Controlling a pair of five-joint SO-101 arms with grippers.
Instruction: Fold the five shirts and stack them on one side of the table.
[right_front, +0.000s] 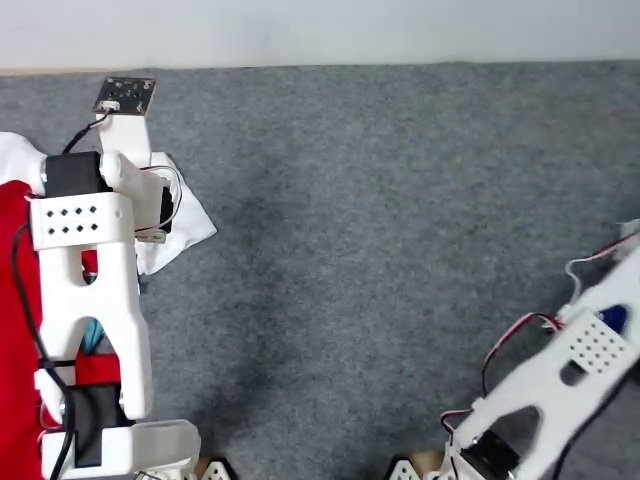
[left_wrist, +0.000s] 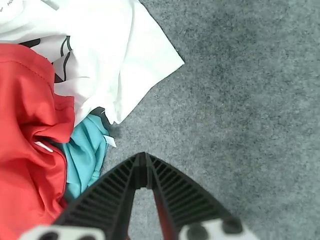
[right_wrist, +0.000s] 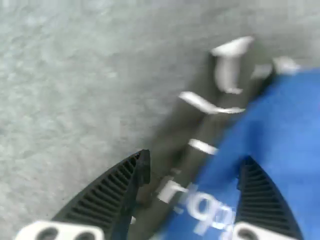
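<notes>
1. Shirts first: a heap sits at the left edge of the tabletop (right_front: 400, 250). The white shirt (left_wrist: 115, 55) spreads loose, one corner poking out onto the bare grey surface.
2. The red shirt (left_wrist: 25, 125) is bunched up and touches the white one, lying partly over its edge.
3. A teal shirt (left_wrist: 85, 150) peeks out where red and white meet, tucked under both.
4. None of the three is folded; the heap is rumpled.
5. Over on the right edge, a blue shirt (right_wrist: 280, 130) lies on the tabletop with a darker patch beside it carrying white print. That view is blurred, so I cannot tell whether the patch belongs to the same shirt.
6. The left gripper (left_wrist: 146, 167) hangs just beside the heap, over bare tabletop near the teal shirt, fingers pressed together with nothing between them.
7. The right gripper (right_wrist: 195, 162) has its jaws spread wide. One finger (right_wrist: 135, 175) is over grey tabletop, the other over the blue cloth, with the dark printed patch in the gap.
8. From above, the left arm (right_front: 85, 300) stretches over the red and white cloth.
9. The right arm (right_front: 560, 380) angles out toward the right edge, where a speck of blue shows.
10. The two arms are well apart, with open grey tabletop between them.
</notes>
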